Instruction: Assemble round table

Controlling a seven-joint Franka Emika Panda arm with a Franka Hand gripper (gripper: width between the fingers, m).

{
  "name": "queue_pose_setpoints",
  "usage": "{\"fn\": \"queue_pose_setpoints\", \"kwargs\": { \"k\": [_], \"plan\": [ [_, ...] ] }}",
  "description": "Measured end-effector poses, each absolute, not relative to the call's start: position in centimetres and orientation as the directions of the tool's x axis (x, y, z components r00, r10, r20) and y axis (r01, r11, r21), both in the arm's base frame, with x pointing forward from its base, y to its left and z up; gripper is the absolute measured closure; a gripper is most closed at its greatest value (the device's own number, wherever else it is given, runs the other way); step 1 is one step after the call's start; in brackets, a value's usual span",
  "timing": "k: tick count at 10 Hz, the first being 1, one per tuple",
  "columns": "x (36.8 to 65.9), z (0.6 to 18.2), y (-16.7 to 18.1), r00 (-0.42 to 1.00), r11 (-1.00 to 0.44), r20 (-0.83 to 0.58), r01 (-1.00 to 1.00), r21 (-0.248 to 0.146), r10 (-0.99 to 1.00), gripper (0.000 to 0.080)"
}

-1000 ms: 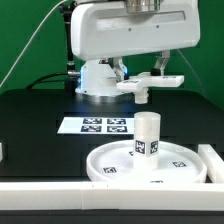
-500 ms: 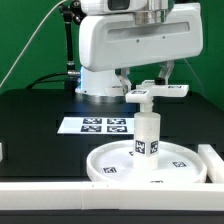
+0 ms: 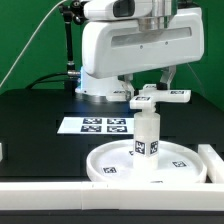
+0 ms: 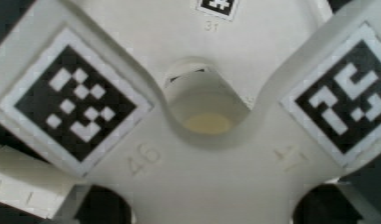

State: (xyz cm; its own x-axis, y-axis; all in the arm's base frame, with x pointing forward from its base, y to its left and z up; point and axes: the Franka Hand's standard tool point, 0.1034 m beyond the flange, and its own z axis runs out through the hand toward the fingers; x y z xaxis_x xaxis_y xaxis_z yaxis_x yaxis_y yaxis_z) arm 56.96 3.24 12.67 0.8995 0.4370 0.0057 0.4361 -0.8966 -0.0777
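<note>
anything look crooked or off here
Nothing stands out. The leg stands upright in the hub of the disc, and the gripper holds the foot roughly level just over the leg's top. Whether they touch cannot be told.

A white plastic cross-shaped foot (image 4: 205,165) fills the frame (very close), black-and-white square tags (image 4: 77,85) on its arms flanking a gap through which the leg shows.

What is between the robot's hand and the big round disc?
Exterior view: the cross-shaped foot in the hand, then the leg standing on the disc.
</note>
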Motion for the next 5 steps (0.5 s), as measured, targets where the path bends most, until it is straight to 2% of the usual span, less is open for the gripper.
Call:
{"fn": "queue_pose_setpoints", "kwargs": {
  "k": [5],
  "plan": [
    [57.25, 12.8, 3.17, 0.905, -0.903, 0.037, 0.425, -0.067, 0.424, 0.0347]
  ]
}}
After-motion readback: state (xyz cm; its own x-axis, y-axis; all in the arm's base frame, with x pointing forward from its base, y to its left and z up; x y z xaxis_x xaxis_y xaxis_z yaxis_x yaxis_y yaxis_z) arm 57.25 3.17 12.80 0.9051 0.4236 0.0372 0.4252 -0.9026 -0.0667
